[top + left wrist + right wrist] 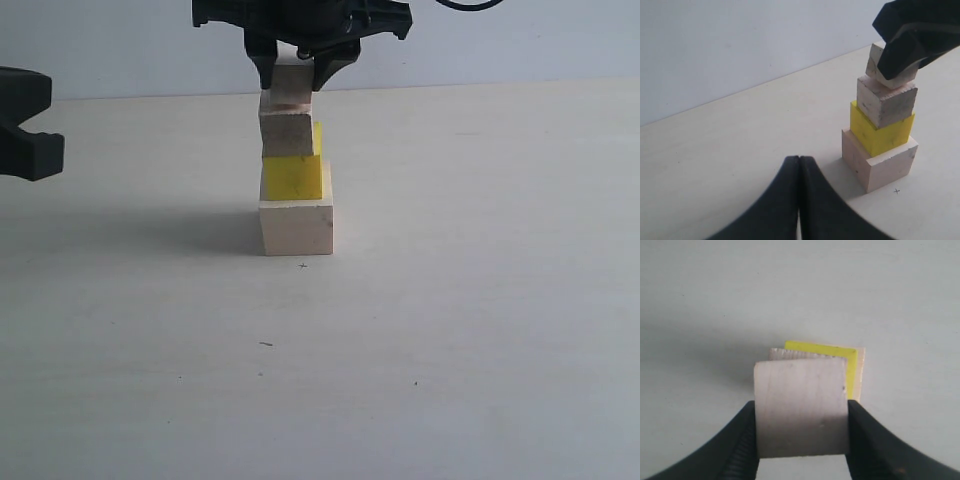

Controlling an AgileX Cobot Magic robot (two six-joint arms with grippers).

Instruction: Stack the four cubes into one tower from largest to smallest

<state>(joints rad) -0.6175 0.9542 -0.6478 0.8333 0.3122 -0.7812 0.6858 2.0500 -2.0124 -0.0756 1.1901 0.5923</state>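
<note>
Four high on the table (pixel 480 330): large cube (pixel 296 225) at the base, yellow cube (pixel 292 177) directly on it, medium cube (pixel 287 133) next up, roughly in line with the large cube's edges, small cube (pixel 288 95) uppermost. Straight above the large cube, the right gripper (pixel 295 78), reaching down with one finger pressed on each side of the small cube. Apparently touching the medium cube beneath and a little tilted in the left wrist view. Well off to the left of the large cube in the exterior view, the left gripper (pixel 799 170), jaws pressed together on nothing.
</note>
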